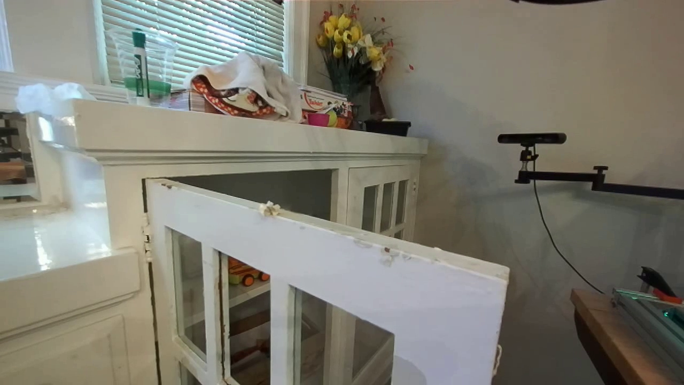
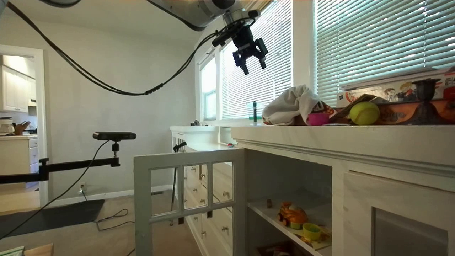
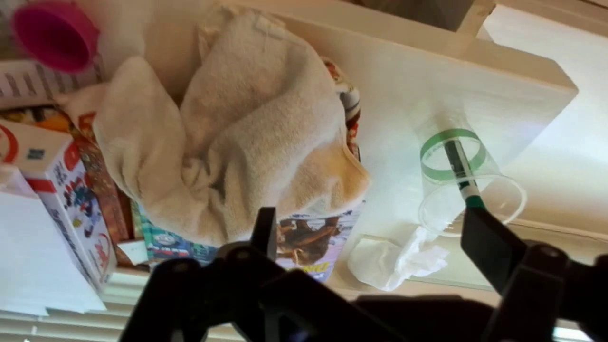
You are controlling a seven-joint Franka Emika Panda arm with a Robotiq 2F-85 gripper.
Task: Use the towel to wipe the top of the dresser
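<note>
One crumpled cream cloth towel with a red-and-white patterned edge, heaped on top of a white painted wooden dresser, partly covering a flat item with a colourful printed cover, box or book, cannot tell which. High above in an exterior view, well apart from the towel, one black two-fingered gripper, pointing down, with jaws standing wide apart and with nothing in hold. Beside the towel in the wrist view, a clear plastic cup with a green band and a slim black-and-white marker with a green cap, upright, inside the cup or just in front, cannot tell which. Near these, a wad of thin crumpled white material. On the towel's opposite side, a small bright pink plastic cup and a white-and-red printed game box. Farther along the dresser in an exterior view, a yellow-green tennis ball and a dark candlestick-shaped stand. Behind all this, pale slatted window blinds. In an exterior view, a bunch of yellow flowers near the wall. Below, a white glass-paned door, standing open, and on a shelf inside, an orange wheeled toy just beside a small yellow-green cup.
</note>
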